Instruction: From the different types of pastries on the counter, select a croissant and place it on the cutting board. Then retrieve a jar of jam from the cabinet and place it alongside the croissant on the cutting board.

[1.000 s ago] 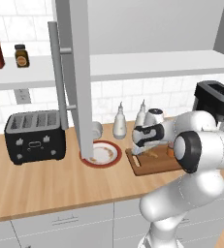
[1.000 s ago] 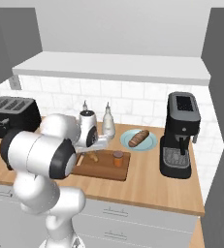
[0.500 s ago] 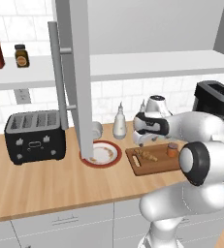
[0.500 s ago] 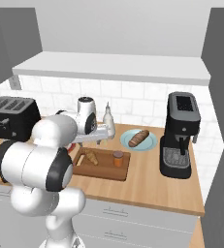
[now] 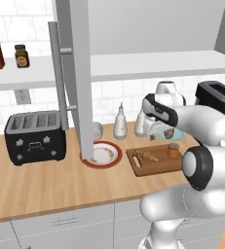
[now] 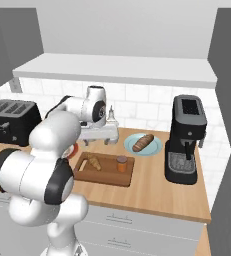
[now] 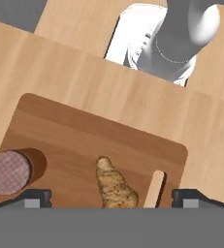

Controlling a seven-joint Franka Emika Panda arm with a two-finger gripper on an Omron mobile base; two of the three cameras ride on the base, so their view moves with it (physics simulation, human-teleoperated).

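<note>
We see the counter [image 6: 152, 192] w/ the cutting board [image 6: 107, 176] on it. The croissant [image 7: 114, 185] lies on the board, long axis running along the slot handle, narrow tip toward the base cameras. The jar of jam [image 6: 121, 163] stands beside it. The gripper [image 7: 111, 197] hangs above, fingers spread wide, holding nothing. Right base view adds a brown bun [image 6: 143, 142] on a blue plate [image 6: 154, 148].

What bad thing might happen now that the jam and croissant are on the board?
The fingers hang open well clear of the croissant and the jar of jam on the cutting board, so pulling away is unlikely to nudge either one. The open cabinet door juts over the counter; the arm might bump it.
</note>
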